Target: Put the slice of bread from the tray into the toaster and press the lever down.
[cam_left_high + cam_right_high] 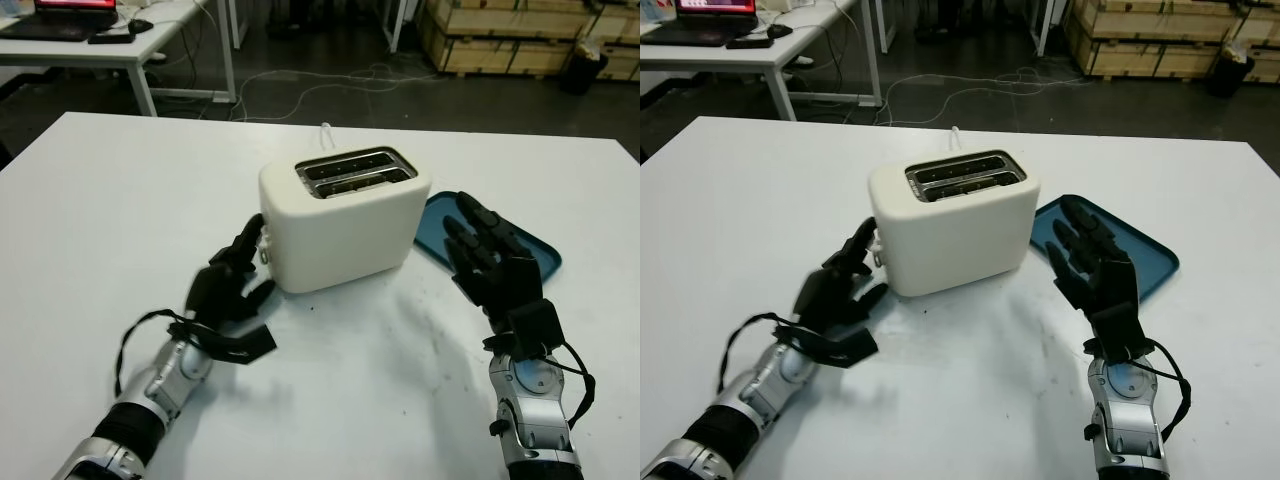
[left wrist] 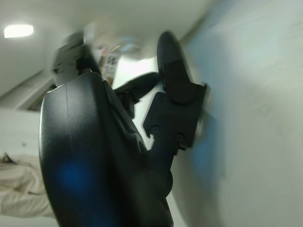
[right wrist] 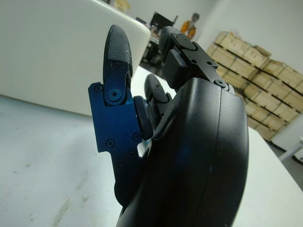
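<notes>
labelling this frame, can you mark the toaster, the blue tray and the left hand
toaster (image 1: 345, 235): left eye view, on its cream front wall.
blue tray (image 1: 540, 255): left eye view, on the bare corner past the right hand.
left hand (image 1: 225, 285): left eye view, on the back of the hand, beside the toaster's end.

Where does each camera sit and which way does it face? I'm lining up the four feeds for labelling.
Left eye: on the head, looking forward and down at the table; toaster, blue tray, both arms from the bottom.
Right eye: beside it, same scene slightly shifted.
Left wrist: behind the left hand, facing the toaster's side.
Right wrist: behind the right hand, facing the toaster across the table.
Shared: the toaster shows in both eye views and the right wrist view.
</notes>
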Tool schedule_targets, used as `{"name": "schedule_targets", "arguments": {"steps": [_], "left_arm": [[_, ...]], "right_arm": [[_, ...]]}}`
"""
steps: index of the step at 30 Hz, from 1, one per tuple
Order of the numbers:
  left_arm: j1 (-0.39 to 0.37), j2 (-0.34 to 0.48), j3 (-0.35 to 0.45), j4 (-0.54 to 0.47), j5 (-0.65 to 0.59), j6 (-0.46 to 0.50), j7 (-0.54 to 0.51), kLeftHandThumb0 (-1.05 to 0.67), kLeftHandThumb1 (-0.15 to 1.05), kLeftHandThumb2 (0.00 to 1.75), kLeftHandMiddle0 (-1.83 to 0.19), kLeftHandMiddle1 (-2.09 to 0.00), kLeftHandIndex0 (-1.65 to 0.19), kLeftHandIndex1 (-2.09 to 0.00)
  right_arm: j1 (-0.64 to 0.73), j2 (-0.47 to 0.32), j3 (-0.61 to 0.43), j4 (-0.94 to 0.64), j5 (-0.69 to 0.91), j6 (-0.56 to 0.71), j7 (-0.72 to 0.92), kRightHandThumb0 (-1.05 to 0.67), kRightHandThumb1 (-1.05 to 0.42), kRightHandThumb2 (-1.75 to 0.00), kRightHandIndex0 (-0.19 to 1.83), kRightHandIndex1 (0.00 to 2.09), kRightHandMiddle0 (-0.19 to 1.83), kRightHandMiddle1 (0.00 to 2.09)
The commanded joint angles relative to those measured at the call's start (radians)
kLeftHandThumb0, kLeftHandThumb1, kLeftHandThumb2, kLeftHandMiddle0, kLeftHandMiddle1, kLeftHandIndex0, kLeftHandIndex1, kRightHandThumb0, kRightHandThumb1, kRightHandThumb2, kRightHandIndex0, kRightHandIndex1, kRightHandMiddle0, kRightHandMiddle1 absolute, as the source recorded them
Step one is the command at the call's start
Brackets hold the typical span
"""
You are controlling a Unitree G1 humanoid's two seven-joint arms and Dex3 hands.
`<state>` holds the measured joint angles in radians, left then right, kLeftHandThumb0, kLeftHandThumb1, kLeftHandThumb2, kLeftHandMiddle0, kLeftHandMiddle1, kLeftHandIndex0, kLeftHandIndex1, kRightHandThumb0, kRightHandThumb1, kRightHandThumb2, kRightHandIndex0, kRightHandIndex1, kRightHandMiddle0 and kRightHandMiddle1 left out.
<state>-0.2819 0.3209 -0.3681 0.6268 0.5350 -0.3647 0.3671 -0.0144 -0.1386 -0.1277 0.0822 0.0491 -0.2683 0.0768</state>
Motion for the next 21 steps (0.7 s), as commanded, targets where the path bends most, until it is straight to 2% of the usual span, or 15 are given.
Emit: {"name": "schedule_targets", "arguments": {"steps": [1, 4, 9, 13, 15, 18, 20, 21], "left_arm": [[0.002, -0.044, -0.092, 0.023, 0.066, 0.03, -0.104, -0.06, 0.81, 0.68, -0.57, -1.37, -0.94, -0.04], [0.0, -0.033, -0.092, 0.003, 0.058, 0.036, -0.12, -0.09, 0.78, 0.73, -0.54, -1.28, -0.93, -0.04], [0.008, -0.019, -0.093, -0.04, 0.05, 0.057, -0.134, -0.07, 0.79, 0.71, -0.54, -1.21, -0.92, -0.04], [0.007, 0.001, -0.1, -0.06, 0.059, 0.051, -0.136, -0.07, 0.8, 0.7, -0.57, -1.21, -0.92, -0.04], [0.005, 0.024, -0.105, -0.09, 0.084, 0.064, -0.127, -0.07, 0.77, 0.68, -0.62, -1.25, -0.95, -0.05], [0.0, 0.085, -0.107, -0.216, 0.123, 0.163, -0.211, -0.09, 0.77, 0.64, -0.63, -1.2, -0.95, -0.05], [-0.008, 0.142, -0.108, -0.346, 0.176, 0.26, -0.32, -0.07, 0.79, 0.43, -0.74, -1.02, -0.98, -0.05], [-0.013, 0.167, -0.11, -0.402, 0.2, 0.304, -0.378, -0.09, 0.84, 0.27, -0.82, -0.86, -1.01, -0.04]], "right_arm": [[-0.004, -0.002, -0.003, -0.006, 0.004, 0.007, 0.001, -0.55, -0.92, -0.31, 0.47, 0.0, 0.48, 0.0], [-0.003, -0.003, -0.002, -0.009, 0.0, 0.013, 0.0, -0.54, -0.92, -0.31, 0.47, 0.0, 0.47, 0.0], [-0.002, 0.0, -0.002, -0.012, 0.007, 0.011, 0.003, -0.54, -0.92, -0.32, 0.47, 0.0, 0.48, 0.0], [-0.002, 0.002, -0.002, -0.015, 0.014, 0.017, 0.006, -0.54, -0.92, -0.31, 0.46, 0.0, 0.47, 0.0], [-0.002, 0.002, -0.003, -0.016, 0.013, 0.018, 0.006, -0.54, -0.92, -0.31, 0.46, 0.0, 0.48, 0.0], [-0.003, 0.0, -0.002, -0.015, 0.007, 0.016, 0.003, -0.55, -0.92, -0.31, 0.47, 0.0, 0.48, 0.0], [-0.004, 0.001, -0.002, -0.016, 0.009, 0.014, 0.004, -0.55, -0.92, -0.31, 0.48, 0.01, 0.48, 0.0], [-0.004, 0.001, -0.001, -0.016, 0.011, 0.014, 0.006, -0.54, -0.92, -0.31, 0.48, 0.0, 0.48, 0.0]]}}
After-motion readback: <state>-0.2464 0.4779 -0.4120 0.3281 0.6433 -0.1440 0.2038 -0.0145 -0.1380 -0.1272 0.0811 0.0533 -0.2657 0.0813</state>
